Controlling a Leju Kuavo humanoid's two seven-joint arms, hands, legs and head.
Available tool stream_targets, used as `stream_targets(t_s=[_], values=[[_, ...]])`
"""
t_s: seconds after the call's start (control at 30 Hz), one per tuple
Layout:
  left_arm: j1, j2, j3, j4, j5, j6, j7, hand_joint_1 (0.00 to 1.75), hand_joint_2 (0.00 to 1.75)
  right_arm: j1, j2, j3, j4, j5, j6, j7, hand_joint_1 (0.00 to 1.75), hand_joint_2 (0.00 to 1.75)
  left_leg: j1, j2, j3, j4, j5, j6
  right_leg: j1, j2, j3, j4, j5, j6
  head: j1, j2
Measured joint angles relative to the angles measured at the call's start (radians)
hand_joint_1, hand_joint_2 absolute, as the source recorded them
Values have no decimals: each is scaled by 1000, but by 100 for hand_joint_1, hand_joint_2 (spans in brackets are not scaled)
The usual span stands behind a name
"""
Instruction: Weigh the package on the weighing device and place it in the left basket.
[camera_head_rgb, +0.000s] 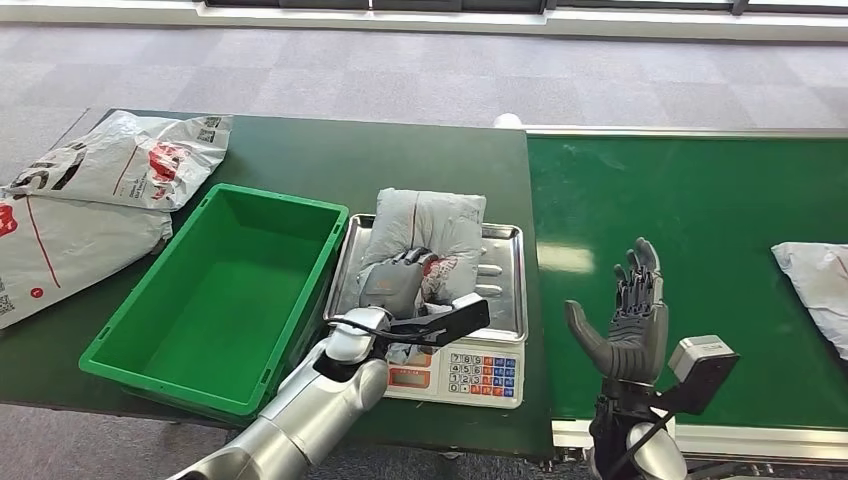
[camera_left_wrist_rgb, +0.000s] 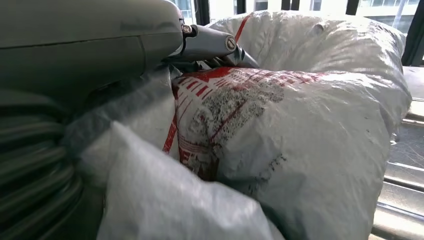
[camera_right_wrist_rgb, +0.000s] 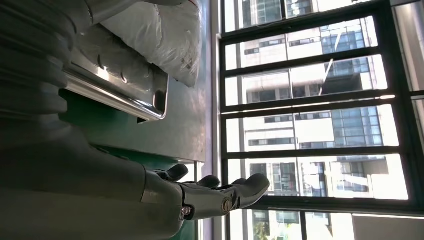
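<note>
The package (camera_head_rgb: 430, 228), a plump grey courier bag with red print, is lying on the steel pan (camera_head_rgb: 505, 300) of the digital scale (camera_head_rgb: 470, 377), which is sitting at about four o'clock on the dark green table (camera_head_rgb: 430, 150), tight against the green basket (camera_head_rgb: 225, 290) at its nine o'clock. That neighbouring seems deliberate: once the weight is read, the bag needs only a short trip sideways.

The left hand (camera_head_rgb: 395, 280) is resting on the near end of the bag, its fingers curling over the crumpled plastic. In the left wrist view the fingers are lying across the top of the printed fold, with the film bunching beneath them, so I judge the hand is gripping the bag ready to lift; how firm the hold is, I cannot tell. Pressing on the bag would skew any reading, so the weighing is likely over.

The right hand (camera_head_rgb: 625, 310) is hovering at three o'clock of the scale, over the green conveyor belt (camera_head_rgb: 700, 200), fingers up and spread, holding nothing, seemingly parked out of the way.

Another grey parcel (camera_head_rgb: 815, 285) is waiting at the belt's far three o'clock, and flat mailer bags (camera_head_rgb: 100, 190) are lying beyond the basket at ten o'clock.
</note>
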Motion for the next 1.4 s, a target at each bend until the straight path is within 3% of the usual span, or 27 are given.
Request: stream_targets(t_s=[0.17, 0.33, 0.53, 0.73, 1.0, 1.13, 1.27, 1.4], values=[[-11, 10, 28, -11, -36, -4, -18, 175, 175, -1, -15, 20, 9, -3, 0, 0, 0, 175, 0, 0, 1, 0, 1, 0, 0, 0, 1, 0, 1, 0, 0, 0], [11, 40, 96, -115, -61, -22, -39, 175, 175, 29, -13, 21, 5, 38, 8, -3, 0, 175, 0, 0, 1, 0, 3, -1, 1, 1, -1, 0, 2, 0, 0, 0], [71, 109, 220, -384, 74, 31, -118, 175, 175, 92, -2, 8, -31, 82, -4, 5, 0, 175, 0, 1, -5, 0, 5, -4, 3, 2, -9, 1, 4, -1, 0, 0], [138, 236, 396, -777, 217, 86, -173, 175, 175, 172, -3, -25, -60, 69, -42, 2, 0, 175, 1, 2, -10, -1, 5, -5, 3, 4, -14, 2, 3, -3, 0, 0], [174, 291, 466, -919, 216, 107, -185, 175, 175, 189, -4, -34, -75, 64, -52, 2, 0, 175, 1, 1, -10, -1, 6, -4, 2, 2, -14, 2, 4, -2, 0, 0], [192, 333, 498, -952, 241, 131, -187, 19, 175, 212, -4, -34, -89, 70, -60, 12, 0, 175, 1, 1, -10, -1, 6, -4, 2, 3, -14, 2, 4, -2, 0, 0], [220, 380, 553, -974, 275, 126, -199, 0, 175, 247, -4, -41, -112, 84, -59, 21, 0, 175, 1, 2, -11, -2, 6, -4, 3, 4, -16, 2, 4, -2, 0, 0], [240, 409, 578, -975, 278, 111, -200, 0, 175, 260, -3, -56, -125, 99, -29, 31, 0, 175, 1, 2, -11, -2, 6, -4, 3, 3, -16, 2, 4, -3, 0, 0]])
